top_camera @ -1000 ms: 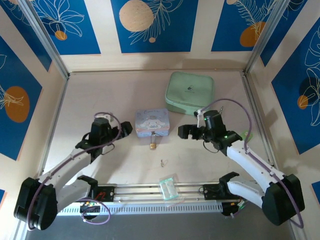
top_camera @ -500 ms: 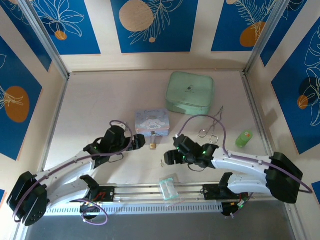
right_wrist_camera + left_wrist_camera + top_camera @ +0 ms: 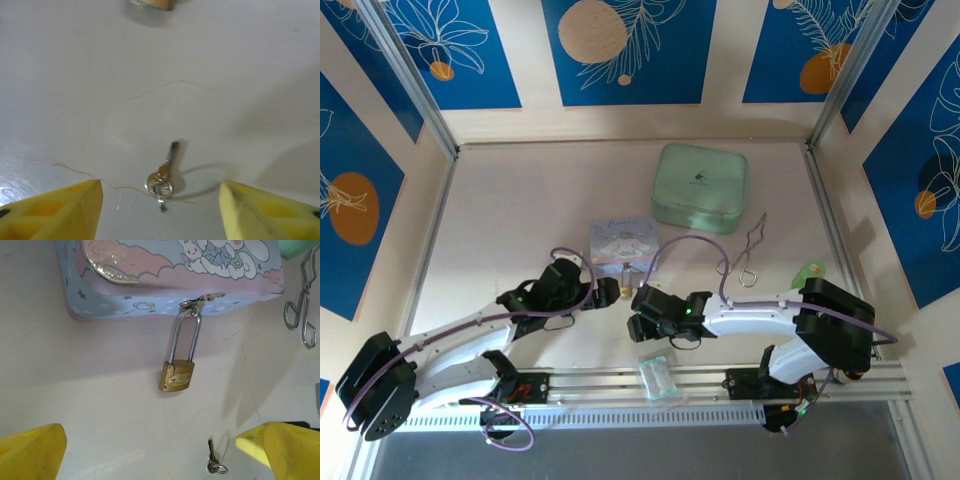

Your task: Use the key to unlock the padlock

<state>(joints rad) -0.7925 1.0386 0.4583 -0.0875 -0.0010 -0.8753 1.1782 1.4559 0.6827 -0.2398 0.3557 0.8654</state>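
Padlock (image 3: 176, 376) before the tin (image 3: 150, 290); key (image 3: 214, 460) nearer
The padlock hung on the tin's clasp, flat on the table (image 3: 520, 220); the key lay apart, rightward; a case (image 3: 700, 187) sat behind.

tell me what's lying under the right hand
The key lies flat on the bare table, between the right hand's open yellow fingers, touched by neither. From overhead the hand itself covers that patch, so nothing of it can be read there.

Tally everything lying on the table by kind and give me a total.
Boxes: 2, pastel tin and mint case
Padlock: 1
Key: 1
Silver wire tool: 1
Clear packet: 1
Small green object: 1
Total: 7
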